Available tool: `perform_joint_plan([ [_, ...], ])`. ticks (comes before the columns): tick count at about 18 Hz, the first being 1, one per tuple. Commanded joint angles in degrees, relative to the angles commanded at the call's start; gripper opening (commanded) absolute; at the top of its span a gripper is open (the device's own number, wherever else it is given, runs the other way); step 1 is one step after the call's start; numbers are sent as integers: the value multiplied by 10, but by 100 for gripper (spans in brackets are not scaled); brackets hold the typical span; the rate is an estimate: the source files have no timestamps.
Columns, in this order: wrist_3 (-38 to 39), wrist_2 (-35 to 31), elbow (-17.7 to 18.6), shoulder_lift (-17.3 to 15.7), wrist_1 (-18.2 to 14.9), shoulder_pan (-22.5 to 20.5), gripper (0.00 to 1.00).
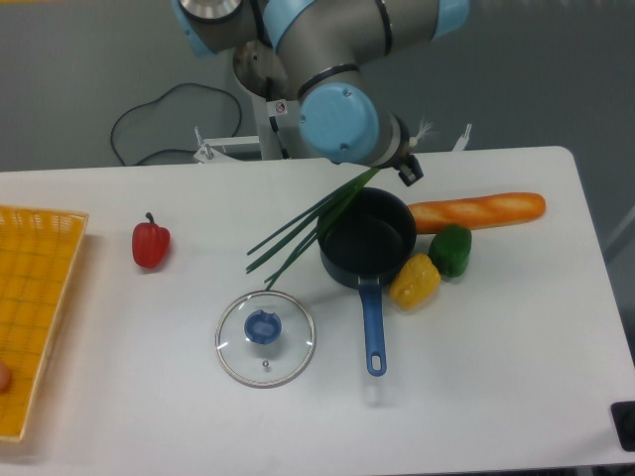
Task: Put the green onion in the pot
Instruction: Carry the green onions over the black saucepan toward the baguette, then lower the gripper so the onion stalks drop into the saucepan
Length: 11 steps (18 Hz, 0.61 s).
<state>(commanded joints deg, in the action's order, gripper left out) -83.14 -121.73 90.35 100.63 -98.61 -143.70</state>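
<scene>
**Onion stalks held over the pot's rim**

Gripper [407, 167] fingers are mostly hidden behind the blue wrist joint, but the pale end of the green onion [308, 224] runs up into them, so they appear clamped on the bunch (the jaws themselves cannot be made out clearly).

Nearest the camera, the round glass lid [266, 337] with its blue knob lies flat on the white table [496, 397]. Just right of it, the pot's blue handle points toward the front edge. At the far left, a yellow basket [35, 297] sits at the table's side.

Further back, the pot [366, 238] stands upright, its dark inside holding nothing. Touching its right side is a yellow bell pepper [414, 281], with a green bell pepper [450, 250] just behind that. A red bell pepper [151, 244] stands well apart on the left.

From the gripper, the onion slants down and leftward, crossing the pot's back-left rim, its green tips fanning out over the table between pot and lid.

Right of the pot, a baguette [476, 209] lies lengthwise toward the right. A black cable [149, 119] loops beyond the table's far edge.
</scene>
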Motion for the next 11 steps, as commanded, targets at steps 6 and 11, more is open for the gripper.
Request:
perform_joint_plan([
  [6,0,0,-3,1,1,0,22],
  [11,6,1,-10,10,10,1,22],
])
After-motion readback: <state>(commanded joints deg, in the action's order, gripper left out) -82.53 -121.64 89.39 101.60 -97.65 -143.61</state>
